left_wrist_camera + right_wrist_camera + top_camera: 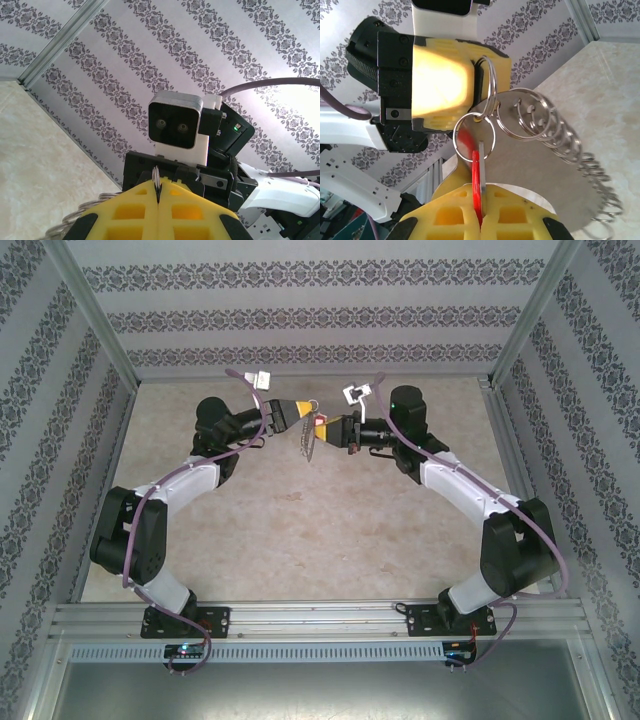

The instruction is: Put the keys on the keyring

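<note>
Right hand (480,194), fully closed, pinches the keys (481,154) by their red tag (475,175), mid-air above the counter (300,540) — against the keyring (535,170), which the left hand (158,192) grips tight by one ring. Threading looks underway; whether it is finished is unclear.

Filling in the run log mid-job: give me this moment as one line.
left fingers: shut on keyring | right fingers: shut on keys | position: both raised over table | threaded: cannot tell

There are two arms: the left arm (185,485) and the right arm (460,485). One keyring (530,170) and one red-tagged key (476,192) are in view.
</note>
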Controlling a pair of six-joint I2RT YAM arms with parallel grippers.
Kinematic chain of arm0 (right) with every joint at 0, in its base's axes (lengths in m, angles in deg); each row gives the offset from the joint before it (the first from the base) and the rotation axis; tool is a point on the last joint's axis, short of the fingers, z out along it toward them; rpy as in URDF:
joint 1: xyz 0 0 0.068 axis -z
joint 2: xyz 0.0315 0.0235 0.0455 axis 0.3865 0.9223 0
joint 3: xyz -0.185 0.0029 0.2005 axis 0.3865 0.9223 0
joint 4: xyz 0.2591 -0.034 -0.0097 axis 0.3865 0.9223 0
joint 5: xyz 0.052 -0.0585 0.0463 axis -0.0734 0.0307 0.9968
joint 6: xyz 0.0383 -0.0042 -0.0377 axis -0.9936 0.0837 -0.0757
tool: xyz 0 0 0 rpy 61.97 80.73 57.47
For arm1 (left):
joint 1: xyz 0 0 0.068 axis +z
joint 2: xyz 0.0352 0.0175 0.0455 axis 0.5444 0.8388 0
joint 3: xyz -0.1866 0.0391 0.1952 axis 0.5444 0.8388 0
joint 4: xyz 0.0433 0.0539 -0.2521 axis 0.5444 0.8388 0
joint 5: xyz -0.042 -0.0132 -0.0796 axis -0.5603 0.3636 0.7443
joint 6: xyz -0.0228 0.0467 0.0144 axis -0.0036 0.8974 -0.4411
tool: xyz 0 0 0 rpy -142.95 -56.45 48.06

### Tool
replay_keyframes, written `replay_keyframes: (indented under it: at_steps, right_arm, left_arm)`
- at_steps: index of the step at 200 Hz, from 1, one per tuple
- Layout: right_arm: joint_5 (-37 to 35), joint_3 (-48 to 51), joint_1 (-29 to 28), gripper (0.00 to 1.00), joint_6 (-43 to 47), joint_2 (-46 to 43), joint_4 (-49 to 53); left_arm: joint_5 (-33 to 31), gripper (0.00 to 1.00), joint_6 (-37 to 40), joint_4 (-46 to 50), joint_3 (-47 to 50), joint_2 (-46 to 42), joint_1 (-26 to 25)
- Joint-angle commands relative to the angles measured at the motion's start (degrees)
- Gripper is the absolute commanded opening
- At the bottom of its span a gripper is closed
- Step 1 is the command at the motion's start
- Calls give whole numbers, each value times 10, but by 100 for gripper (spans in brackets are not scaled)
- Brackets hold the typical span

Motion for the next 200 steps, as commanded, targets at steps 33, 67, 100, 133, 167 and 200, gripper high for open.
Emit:
replay_keyframes:
  at_steps: [33,67,100,133,167,200]
  right_arm:
    - [-9,8,-16,0,-2,2,-7]
    - [5,-22,-46,0,-15,29,-15]
    - [6,-51,-71,0,1,48,7]
    - [4,-53,-67,0,-10,65,-6]
    - [0,-43,-60,0,-8,57,-6]
    - [-18,7,-27,30,-8,15,-9]
  left_arm:
    - [-37,0,27,-28,4,-22,-5]
    - [-40,0,25,-35,7,-18,-5]
    - [-42,0,25,-37,9,-18,-5]
    - [-41,0,24,-37,10,-18,-5]
    - [-41,0,26,-35,12,-21,-5]
    - [-37,0,25,-39,11,-21,-5]
